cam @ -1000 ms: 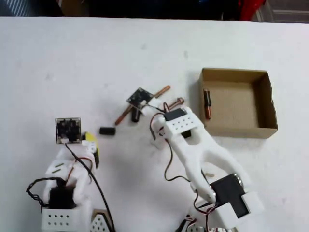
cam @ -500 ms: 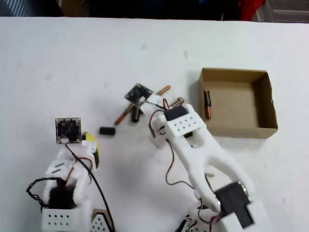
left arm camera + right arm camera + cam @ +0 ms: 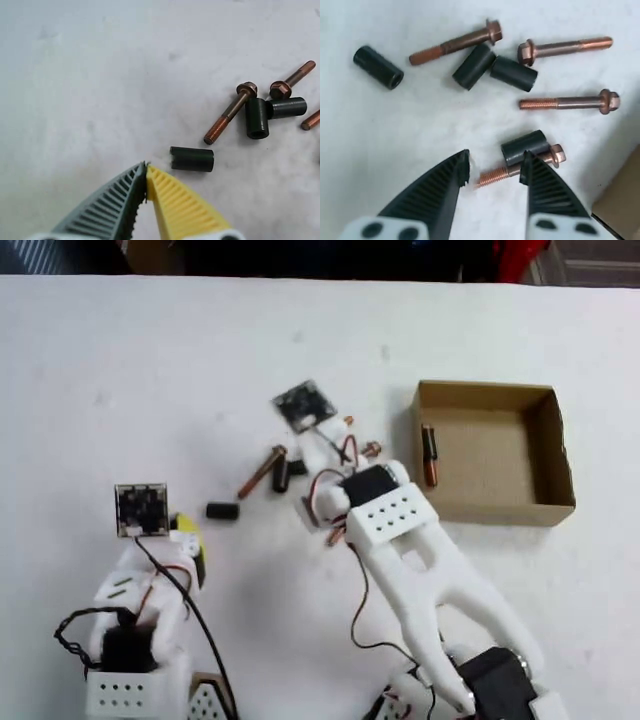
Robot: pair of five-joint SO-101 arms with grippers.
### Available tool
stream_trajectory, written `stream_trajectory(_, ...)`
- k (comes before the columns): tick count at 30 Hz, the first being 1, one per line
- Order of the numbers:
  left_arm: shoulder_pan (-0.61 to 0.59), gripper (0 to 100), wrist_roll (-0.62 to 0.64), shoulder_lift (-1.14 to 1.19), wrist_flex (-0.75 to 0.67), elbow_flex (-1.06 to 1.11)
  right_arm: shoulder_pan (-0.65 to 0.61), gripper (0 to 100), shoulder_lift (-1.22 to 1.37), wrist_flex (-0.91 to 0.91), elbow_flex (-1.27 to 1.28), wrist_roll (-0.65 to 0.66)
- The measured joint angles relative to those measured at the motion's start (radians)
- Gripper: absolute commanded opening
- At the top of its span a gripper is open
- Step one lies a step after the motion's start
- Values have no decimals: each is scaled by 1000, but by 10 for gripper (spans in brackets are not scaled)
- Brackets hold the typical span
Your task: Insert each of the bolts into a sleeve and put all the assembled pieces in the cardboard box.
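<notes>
My right gripper (image 3: pixel 495 167) is open, its black fingers straddling the threaded end of a copper bolt (image 3: pixel 492 176) that lies beside a black sleeve (image 3: pixel 527 145). Beyond it lie three loose bolts (image 3: pixel 457 42) (image 3: pixel 565 47) (image 3: pixel 570 103), two touching sleeves (image 3: pixel 472 66) (image 3: pixel 512 72) and a lone sleeve (image 3: pixel 378 67). My left gripper (image 3: pixel 146 170) is shut and empty, just short of that lone sleeve (image 3: pixel 192 159). The cardboard box (image 3: pixel 545 455) at the right holds one assembled piece (image 3: pixel 429 455). In the high view the right arm (image 3: pixel 385 510) hangs over the pile of parts.
The box's corner (image 3: pixel 620 200) shows close beside the right gripper. The left arm (image 3: pixel 140 580) stays at the front left with its cables. White table (image 3: pixel 150 370) stretches open to the left and far side of the parts.
The right arm has drawn back a little toward the front right, its wrist now over the bolts near the box. The left arm has stayed still.
</notes>
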Motion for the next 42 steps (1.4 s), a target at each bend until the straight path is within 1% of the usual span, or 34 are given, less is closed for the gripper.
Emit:
stream_trajectory(3,0,23,0,0,0,0,41,155,72,-54,-21,-63)
stream_trajectory(8,0,23,0,0,0,0,86,155,259,-75,-137,-150)
stream_trajectory(12,0,23,0,0,0,0,92,155,384,-75,-213,-203)
stream_trajectory(17,0,23,0,0,0,0,91,155,431,-75,-265,-255)
stream_trajectory(19,0,23,0,0,0,0,84,155,433,-75,-278,-255)
stream_trajectory(25,0,23,0,0,-3,26,8,155,433,-75,-302,-207)
stream_trajectory(28,0,23,0,0,-35,32,-20,154,433,-75,-302,-204)
stream_trajectory(31,0,23,0,0,-38,32,-43,113,440,-75,-322,-204)
stream_trajectory(34,0,23,0,0,-38,32,-63,71,459,-75,-351,-247)
stream_trajectory(37,0,23,0,0,-38,32,-72,67,508,-84,-388,-278)
stream_trajectory(42,0,23,0,0,-38,32,-72,67,617,-84,-457,-284)
